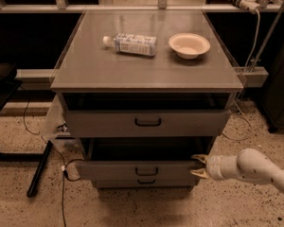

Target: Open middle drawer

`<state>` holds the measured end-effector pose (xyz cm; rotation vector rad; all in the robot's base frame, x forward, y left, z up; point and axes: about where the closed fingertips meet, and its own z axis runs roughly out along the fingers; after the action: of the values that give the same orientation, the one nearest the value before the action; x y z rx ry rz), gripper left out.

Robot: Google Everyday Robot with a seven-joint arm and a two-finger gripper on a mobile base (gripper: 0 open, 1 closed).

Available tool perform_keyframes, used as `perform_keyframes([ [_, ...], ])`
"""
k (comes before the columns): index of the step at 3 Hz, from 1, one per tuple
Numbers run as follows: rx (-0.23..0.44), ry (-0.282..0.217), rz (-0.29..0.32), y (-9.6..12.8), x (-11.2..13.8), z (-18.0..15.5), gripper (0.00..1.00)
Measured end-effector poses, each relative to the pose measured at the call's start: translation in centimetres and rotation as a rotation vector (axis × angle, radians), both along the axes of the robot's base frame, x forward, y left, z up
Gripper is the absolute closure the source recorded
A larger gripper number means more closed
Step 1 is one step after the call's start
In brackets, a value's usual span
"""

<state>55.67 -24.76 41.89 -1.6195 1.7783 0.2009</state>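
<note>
The wide, flat-fronted grey middle drawer [109, 170], with a small black bar handle [146, 170] at its centre, is found partly pulled out beneath the taller grey top drawer [99, 123]. The white-armed two-finger gripper [199, 166] is held at the front's right end, its yellowish fingers spread moderately. Whether they touch the front cannot be judged. Because force would be applied off-centre, the pull is best kept straight along the runners so that skewing is avoided. A clear plastic bottle [130, 44] and a pale round bowl [189, 45] are seen on the grey cabinet top [85, 65].
</note>
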Motion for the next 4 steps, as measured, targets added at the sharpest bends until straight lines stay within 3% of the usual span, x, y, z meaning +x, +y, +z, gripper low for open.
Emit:
perform_keyframes([
  [1, 0.004, -0.042, -0.015, -0.9, -3.6, 1.5, 0.88],
  [2, 0.011, -0.039, -0.016, -1.0, -7.0, 1.6, 1.0],
  [3, 0.011, -0.039, -0.016, -0.9, -7.2, 1.9, 1.0],
  [4, 0.011, -0.039, -0.016, -0.9, -7.2, 1.9, 0.82],
])
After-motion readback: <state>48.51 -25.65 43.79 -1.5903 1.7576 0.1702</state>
